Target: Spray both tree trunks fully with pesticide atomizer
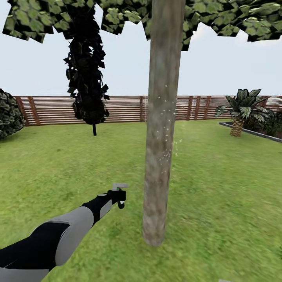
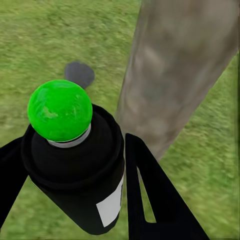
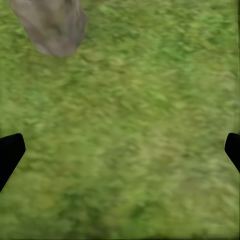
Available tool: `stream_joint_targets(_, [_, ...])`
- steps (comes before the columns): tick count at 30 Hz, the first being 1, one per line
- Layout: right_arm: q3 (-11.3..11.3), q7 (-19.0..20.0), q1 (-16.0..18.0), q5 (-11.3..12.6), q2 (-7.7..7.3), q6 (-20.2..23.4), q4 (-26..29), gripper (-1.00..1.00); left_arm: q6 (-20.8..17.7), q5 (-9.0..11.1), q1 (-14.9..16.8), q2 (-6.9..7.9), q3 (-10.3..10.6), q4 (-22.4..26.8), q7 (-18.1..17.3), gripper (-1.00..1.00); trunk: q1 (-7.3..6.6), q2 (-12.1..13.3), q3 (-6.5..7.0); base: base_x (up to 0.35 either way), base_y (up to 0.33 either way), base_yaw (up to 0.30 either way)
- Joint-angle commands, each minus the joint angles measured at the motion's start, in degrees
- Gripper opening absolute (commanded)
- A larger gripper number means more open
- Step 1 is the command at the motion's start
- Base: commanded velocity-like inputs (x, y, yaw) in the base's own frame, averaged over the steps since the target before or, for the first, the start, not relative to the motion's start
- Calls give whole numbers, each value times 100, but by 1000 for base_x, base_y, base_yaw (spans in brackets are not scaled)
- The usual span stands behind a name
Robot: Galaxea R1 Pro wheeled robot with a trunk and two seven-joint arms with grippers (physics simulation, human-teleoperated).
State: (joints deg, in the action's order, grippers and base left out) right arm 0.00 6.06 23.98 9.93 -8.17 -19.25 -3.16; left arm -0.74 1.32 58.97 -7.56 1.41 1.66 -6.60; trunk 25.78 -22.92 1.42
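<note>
A tall grey-brown tree trunk (image 1: 161,129) rises in the middle of the head view, with green canopy across the top. White pesticide specks (image 1: 167,133) dot its bark at mid height. My left gripper (image 1: 118,196) reaches out just left of the trunk, shut on the pesticide atomizer (image 1: 120,186), whose light grey head points toward the trunk. Seen from the left wrist, the atomizer (image 2: 75,160) is a dark body with a green cap between two black fingers (image 2: 155,195), the trunk (image 2: 175,75) close beyond. My right gripper (image 3: 120,150) hangs open over grass, near the trunk base (image 3: 50,25).
A brown slatted fence (image 1: 125,109) rings the lawn. A dark narrow cypress-like tree (image 1: 88,74) stands at the back left, a round bush (image 1: 8,113) at the far left, and a stubby palm (image 1: 239,113) beside a dark border at the right.
</note>
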Motion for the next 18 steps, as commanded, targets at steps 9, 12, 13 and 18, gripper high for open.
stream_joint_targets(9, [0, 0, 1, 0, 0, 0, 0, 100, 3, -8, 0, -8, 1, 1, 1, -100, 0, 0, 19, 35, 350, -294])
stream_joint_targets(12, [0, 0, 1, 0, 0, 0, 0, 100, -1, -8, 0, -9, 5, 1, 1, -100, 0, 0, 25, 1, 350, -294])
stream_joint_targets(13, [0, 0, 1, 0, 0, 0, 0, 100, 1, -8, 0, -9, 3, 1, 1, -100, 0, 0, 27, 0, 350, -294])
stream_joint_targets(18, [0, 0, 0, 0, 0, 0, 0, 100, 3, -9, 0, -9, 4, 1, 1, -100, 0, 0, 37, -24, 340, -294])
